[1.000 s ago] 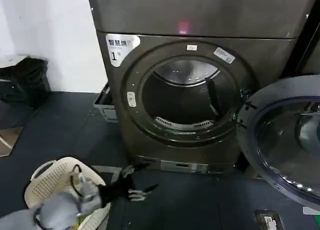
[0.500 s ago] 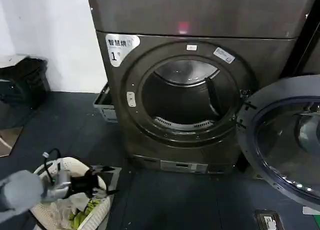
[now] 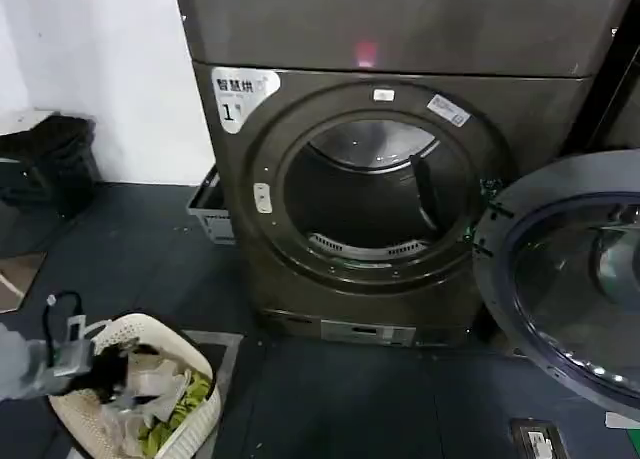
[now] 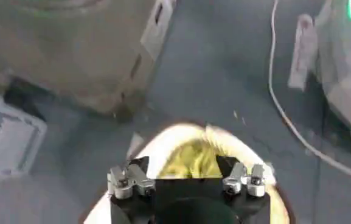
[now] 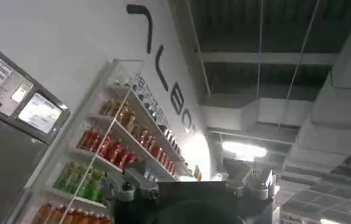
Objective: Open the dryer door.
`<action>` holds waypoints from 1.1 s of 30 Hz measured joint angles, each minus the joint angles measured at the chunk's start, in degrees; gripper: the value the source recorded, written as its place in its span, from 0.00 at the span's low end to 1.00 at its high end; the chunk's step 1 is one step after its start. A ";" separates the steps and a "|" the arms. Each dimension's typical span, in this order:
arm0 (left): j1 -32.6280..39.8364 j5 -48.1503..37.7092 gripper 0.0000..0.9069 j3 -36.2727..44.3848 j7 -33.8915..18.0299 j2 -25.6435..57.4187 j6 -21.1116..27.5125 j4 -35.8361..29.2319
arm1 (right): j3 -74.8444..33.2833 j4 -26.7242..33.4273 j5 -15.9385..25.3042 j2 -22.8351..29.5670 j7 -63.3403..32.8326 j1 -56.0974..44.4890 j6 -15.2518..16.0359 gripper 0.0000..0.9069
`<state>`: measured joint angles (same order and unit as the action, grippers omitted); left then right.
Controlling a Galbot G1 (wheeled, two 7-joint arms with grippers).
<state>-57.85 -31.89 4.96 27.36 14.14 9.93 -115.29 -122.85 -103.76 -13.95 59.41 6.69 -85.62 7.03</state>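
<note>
The dryer (image 3: 400, 39), grey-brown with a "1" sticker and a small red light, stands with its drum opening (image 3: 370, 199) exposed. The dryer door (image 3: 570, 279) is swung wide open to the right, chrome rim and dark glass facing me. My left gripper (image 3: 115, 374) hangs low at the left over a white laundry basket (image 3: 205, 414), well away from the door. In the left wrist view the left gripper (image 4: 187, 178) is open above yellow-green cloth (image 4: 190, 161). My right gripper (image 5: 190, 182) is open and points up at a ceiling and a shelf of bottles (image 5: 114, 146).
A black bin (image 3: 50, 164) stands against the left wall. A grey crate (image 3: 210, 214) sits on the floor beside the dryer. A small flat object (image 3: 540, 439) lies on the floor under the open door. A white cable (image 4: 297, 128) runs across the dark floor.
My left arm has drawn back leftward from the floor in front of the dryer to above the basket. The door has stayed wide open.
</note>
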 joint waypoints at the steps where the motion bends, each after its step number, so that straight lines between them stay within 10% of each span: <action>1: 0.07 0.88 1.00 0.09 0.83 0.49 0.30 0.37 | -0.09 0.12 0.00 0.00 0.00 0.00 -0.02 1.00; 33: -0.06 10.57 1.00 -1.17 6.87 1.36 2.77 4.43 | -2.92 0.46 -1.13 -0.11 -0.43 -1.11 0.12 1.00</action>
<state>-57.91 -21.33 3.79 34.23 15.50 12.70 -110.86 -125.78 -103.30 -15.08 59.30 6.25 -86.74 7.15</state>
